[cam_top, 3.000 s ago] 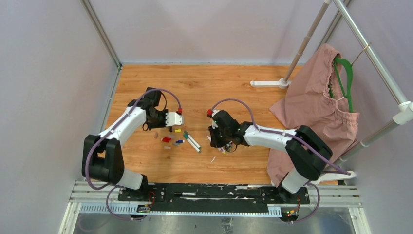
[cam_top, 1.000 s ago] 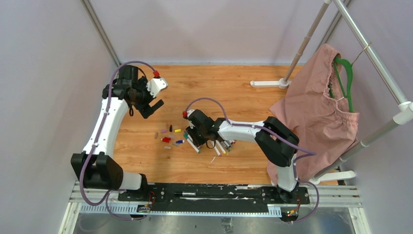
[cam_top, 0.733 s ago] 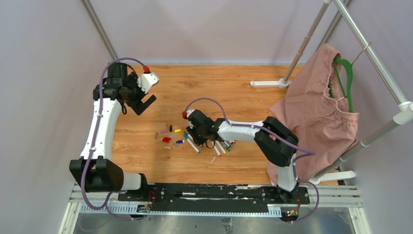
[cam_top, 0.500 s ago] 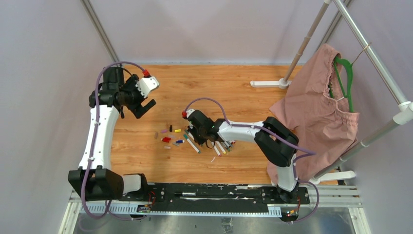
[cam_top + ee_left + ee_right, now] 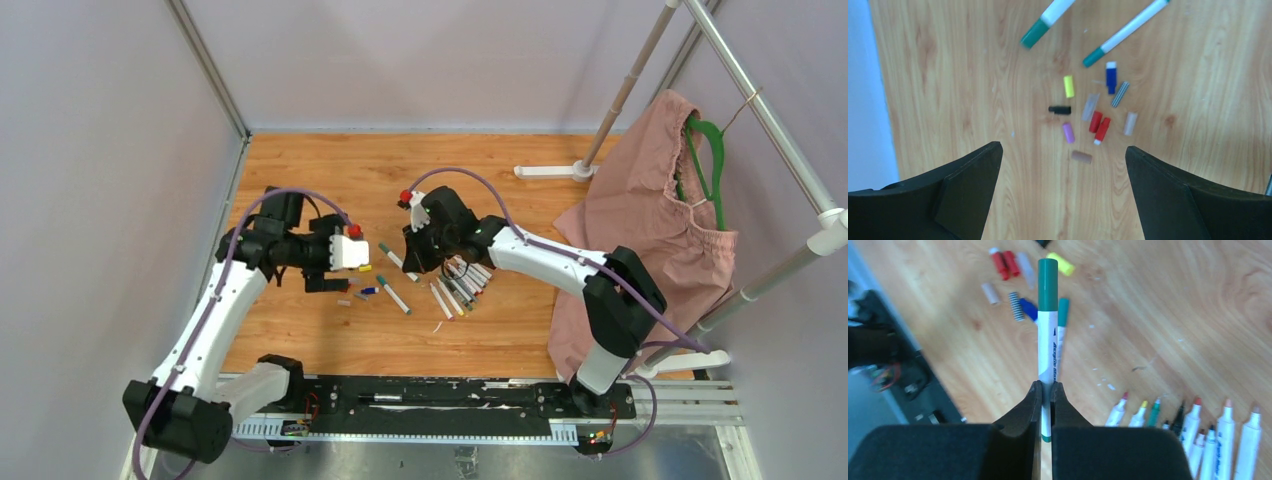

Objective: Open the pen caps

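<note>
**Two arms over a wooden table (image 5: 500, 340), read from your near edge outward.**

Nearest you lies a fan of uncapped white markers (image 5: 1198, 432), side by side with their coloured tips bare. These look finished. Just left of them a second white marker with a green end cap (image 5: 394, 296) lies flat, cap on.

Left of it sits a scatter of small loose caps (image 5: 1095, 121) in red, blue, yellow, purple, black and grey, none on a barrel. Your left gripper (image 5: 1062, 148) hangs above that scatter, fingers spread wide and holding nothing.

Farther out, your right gripper (image 5: 1047, 390) is clamped on a thin white marker barrel (image 5: 1047, 347), pinching it low down. The short green cap (image 5: 1047, 277) sits on the free end, which points toward the left arm.

**Likely step:** bring the left fingers to that cap and pull it off.

**Hazards:**
- The left fingers are over the loose caps, not the held cap. If you close there, you grab a cap that is already off.
- If you descend while crossing, you sweep the scatter or knock the lying marker.
- The right pinch is narrow and far from the cap. An off-axis pull may pivot the barrel or drag it out of the grip.
- If you close on white barrel instead of green, nothing separates.
</note>
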Robot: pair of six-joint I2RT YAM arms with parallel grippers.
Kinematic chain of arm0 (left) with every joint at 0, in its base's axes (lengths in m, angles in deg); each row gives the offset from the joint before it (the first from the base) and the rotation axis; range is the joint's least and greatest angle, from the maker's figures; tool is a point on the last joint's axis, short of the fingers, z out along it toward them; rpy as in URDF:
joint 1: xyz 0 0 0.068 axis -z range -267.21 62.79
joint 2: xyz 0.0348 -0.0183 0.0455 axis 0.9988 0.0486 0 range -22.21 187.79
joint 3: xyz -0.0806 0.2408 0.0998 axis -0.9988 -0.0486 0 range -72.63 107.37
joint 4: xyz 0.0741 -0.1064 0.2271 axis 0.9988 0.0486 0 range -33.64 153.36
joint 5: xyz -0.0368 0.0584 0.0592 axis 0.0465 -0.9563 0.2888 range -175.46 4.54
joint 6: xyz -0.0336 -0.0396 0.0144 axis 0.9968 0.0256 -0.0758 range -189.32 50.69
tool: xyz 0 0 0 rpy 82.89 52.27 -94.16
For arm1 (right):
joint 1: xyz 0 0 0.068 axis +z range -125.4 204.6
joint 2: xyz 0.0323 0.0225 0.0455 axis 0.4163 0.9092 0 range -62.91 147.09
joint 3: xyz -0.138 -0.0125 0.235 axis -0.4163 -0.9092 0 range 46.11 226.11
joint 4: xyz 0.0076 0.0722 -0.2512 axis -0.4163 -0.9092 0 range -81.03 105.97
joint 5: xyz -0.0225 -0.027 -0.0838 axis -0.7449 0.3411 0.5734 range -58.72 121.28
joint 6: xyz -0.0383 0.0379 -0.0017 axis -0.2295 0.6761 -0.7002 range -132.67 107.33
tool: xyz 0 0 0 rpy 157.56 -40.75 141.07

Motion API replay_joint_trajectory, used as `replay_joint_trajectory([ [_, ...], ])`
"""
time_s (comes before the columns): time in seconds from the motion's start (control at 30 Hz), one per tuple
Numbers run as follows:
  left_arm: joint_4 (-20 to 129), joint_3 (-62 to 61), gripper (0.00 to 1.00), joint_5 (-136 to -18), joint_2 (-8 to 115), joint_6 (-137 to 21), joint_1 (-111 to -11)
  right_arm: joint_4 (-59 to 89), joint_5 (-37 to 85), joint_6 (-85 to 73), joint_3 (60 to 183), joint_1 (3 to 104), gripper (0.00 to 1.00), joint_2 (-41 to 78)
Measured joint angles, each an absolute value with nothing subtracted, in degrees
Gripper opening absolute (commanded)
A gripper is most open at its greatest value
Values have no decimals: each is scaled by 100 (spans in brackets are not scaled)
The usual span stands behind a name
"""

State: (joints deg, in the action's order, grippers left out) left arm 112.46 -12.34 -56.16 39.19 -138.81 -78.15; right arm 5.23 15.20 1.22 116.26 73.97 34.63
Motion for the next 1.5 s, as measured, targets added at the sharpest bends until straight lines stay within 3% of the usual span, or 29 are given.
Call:
replay_joint_trajectory([
  [0.27,11307,-1442,95,-5760,3450,-15046,-6482,171,-362,494,11679,7285,0,3288],
  [0.5,11303,-1496,77,-6287,3515,-15791,-5724,29,-1208,728,11714,7285,0,3264],
  [0.6,11307,-1566,69,-6475,3548,-15973,-5582,7,-1376,767,11731,7285,0,3249],
  [1.0,11305,-1621,63,-6715,3640,-15990,-5472,142,-1540,1112,11731,7270,0,3238],
  [1.1,11305,-1623,54,-6718,3640,-15925,-5461,315,-1590,1270,11736,7252,0,3240],
  [1.23,11305,-1625,56,-6794,3646,-15876,-5440,503,-1632,1416,11753,7248,0,3240],
  [1.4,11314,-1676,57,-6971,3681,-15680,-5440,527,-1341,1409,11733,7248,25,3240],
  [1.5,11342,-1628,63,-6965,3845,-15328,-5733,538,-714,1280,11456,7254,35,3113],
])
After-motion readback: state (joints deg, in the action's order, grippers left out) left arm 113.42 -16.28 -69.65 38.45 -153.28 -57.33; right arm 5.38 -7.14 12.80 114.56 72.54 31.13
